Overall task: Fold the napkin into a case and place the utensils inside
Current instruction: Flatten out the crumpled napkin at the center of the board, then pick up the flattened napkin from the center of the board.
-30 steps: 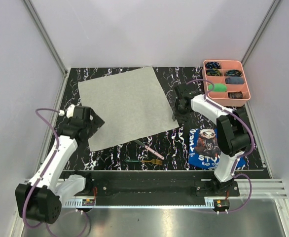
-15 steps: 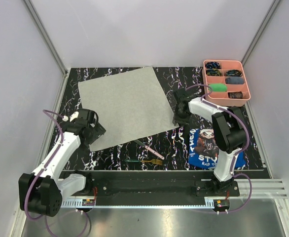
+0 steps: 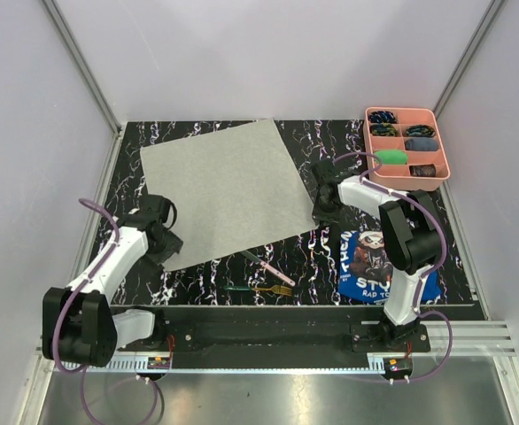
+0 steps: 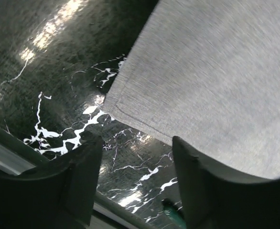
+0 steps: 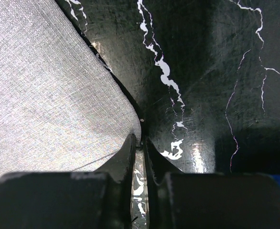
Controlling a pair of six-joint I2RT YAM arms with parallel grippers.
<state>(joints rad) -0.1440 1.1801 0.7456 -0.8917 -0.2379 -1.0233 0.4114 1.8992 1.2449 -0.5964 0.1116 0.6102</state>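
Two near corners of the napkin (image 3: 220,190) are being taken for the 1st fold, I reckon: the cloth is lying flat and unfolded on the bench (image 3: 330,142), no case yet. L jaws are standing wide, straddling the near-left corner w/o touching it. R jaws are sitting at the near-right corner, narrowed to a slit and apparently nipping the hem. Next move is calling for L to pinch too, then both lifting together & carrying the near edge across evenly, since thin woven fabric is likely to sag or slip. Bench is looking glossy black w/ white veining. Knife (image 3: 268,266) and fork (image 3: 259,289), slim & hard, are lying just beside the napkin's near edge, clear of both jaws.
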